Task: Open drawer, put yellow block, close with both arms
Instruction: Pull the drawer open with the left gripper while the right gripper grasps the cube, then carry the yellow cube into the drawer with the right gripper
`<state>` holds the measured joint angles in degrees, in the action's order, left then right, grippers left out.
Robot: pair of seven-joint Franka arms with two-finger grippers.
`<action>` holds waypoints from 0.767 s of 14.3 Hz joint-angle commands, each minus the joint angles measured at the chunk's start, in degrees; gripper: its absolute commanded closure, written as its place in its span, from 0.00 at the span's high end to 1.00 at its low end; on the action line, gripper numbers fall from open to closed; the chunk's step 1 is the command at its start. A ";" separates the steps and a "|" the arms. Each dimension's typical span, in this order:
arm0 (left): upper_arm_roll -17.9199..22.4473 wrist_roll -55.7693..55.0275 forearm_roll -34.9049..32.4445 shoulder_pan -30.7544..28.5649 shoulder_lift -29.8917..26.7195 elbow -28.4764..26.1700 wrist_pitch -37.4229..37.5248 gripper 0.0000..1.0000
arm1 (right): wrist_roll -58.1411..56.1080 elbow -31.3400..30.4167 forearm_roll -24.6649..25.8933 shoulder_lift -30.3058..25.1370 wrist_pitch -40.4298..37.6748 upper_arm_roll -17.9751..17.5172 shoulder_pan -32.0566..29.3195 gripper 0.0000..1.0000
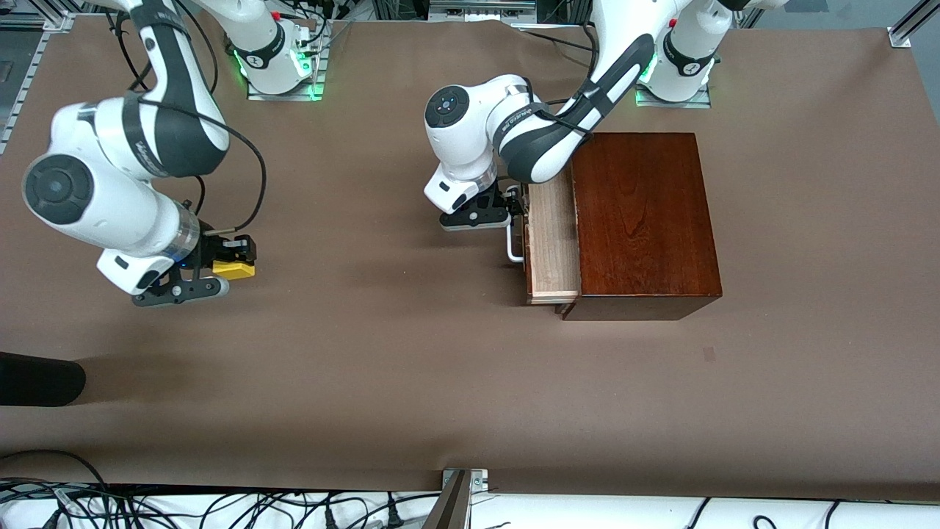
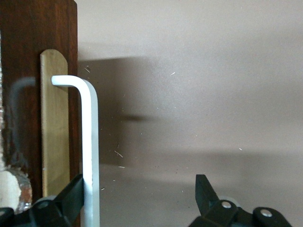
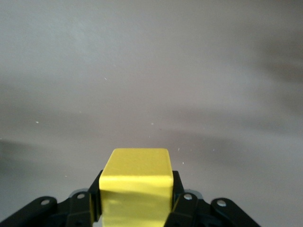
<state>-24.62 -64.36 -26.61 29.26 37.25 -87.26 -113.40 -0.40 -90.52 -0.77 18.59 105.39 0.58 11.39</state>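
While the right gripper [image 1: 233, 258] clamps the block [image 1: 234, 269] above the table [image 1: 411, 367], the drawer [image 1: 552, 242] sits partly open. Left gripper [image 1: 514, 207] jaws stand apart at its handle [image 1: 513, 250].

Two white robot arms, each ending in one black gripper: the right gripper [image 1: 233, 258] and the left gripper [image 1: 507, 206]. One yellow block [image 1: 234, 269]. One mahogany box [image 1: 642, 220] with one drawer [image 1: 552, 242], carrying one white handle [image 1: 513, 246]. One dark object [image 1: 37, 378] lies at the table's edge, possibly a sleeve.
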 commanded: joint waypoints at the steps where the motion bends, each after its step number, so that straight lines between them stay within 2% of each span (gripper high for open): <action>1: -0.16 0.81 0.86 0.36 -1.20 2.89 0.89 1.00 | -1.45 3.24 -0.72 1.37 -1.59 -0.76 -0.31 0.00; 4: -0.16 3.00 0.95 0.10 -3.58 5.16 6.94 1.00 | -1.62 3.15 -4.92 1.45 -1.68 -0.84 -0.05 0.00; 6: -0.16 5.90 1.04 -0.42 -5.68 6.84 12.38 1.00 | -1.80 3.15 -5.38 1.37 -1.68 -1.28 0.30 0.00; 8: -0.34 9.85 1.21 -2.96 -9.37 6.76 16.26 1.00 | -2.24 3.24 -5.38 0.93 -1.68 -3.38 1.00 0.00; 10: -0.16 13.37 5.67 -6.64 -13.49 6.84 20.22 1.00 | -2.15 3.33 -5.12 0.93 -1.51 -6.80 1.53 0.00; 11: -0.34 16.43 9.26 -10.41 -15.43 6.84 21.45 1.00 | -2.15 3.33 -5.03 1.01 -1.33 -9.00 1.79 0.00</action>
<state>-24.64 -53.74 -23.04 24.58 26.47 -79.40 -94.48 -1.76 -88.54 -5.10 19.43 105.16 -5.26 12.70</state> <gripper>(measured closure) 0.000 0.445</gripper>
